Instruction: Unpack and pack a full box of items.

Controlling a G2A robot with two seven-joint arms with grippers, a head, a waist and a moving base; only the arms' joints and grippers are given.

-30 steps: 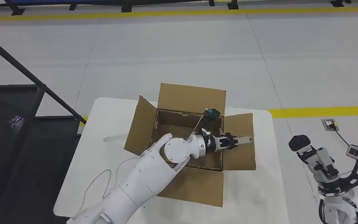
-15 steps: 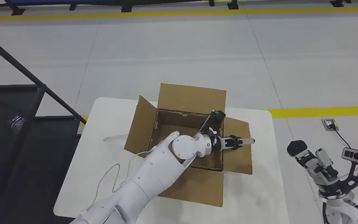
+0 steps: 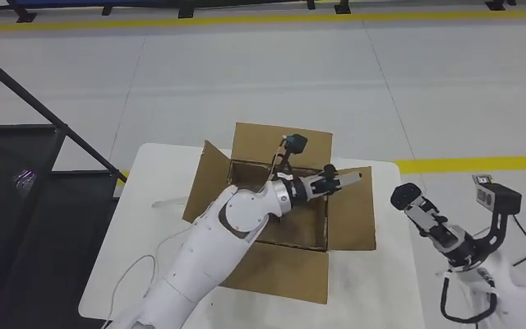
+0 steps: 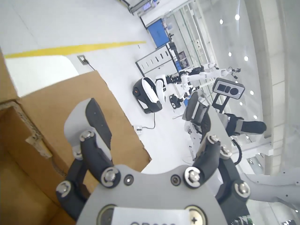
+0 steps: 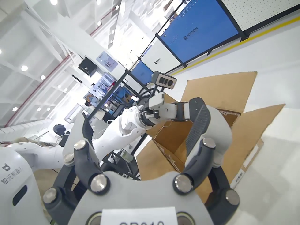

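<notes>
Top view: left pincer point(image 3: 346, 178) perhaps higher above box point(image 3: 261, 141)

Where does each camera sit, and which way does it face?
Top view: overhead, looking down at the open brown cardboard box on a white table; both arms show.
Left wrist view: over the box, past the open left gripper toward the right arm.
Right wrist view: by the table's edge, past the open right gripper toward the box.
All share the box.

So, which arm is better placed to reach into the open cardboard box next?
Left, probably. The left gripper, open and empty, hangs above the brown cardboard box; the right gripper is out beyond its side flap.
</notes>
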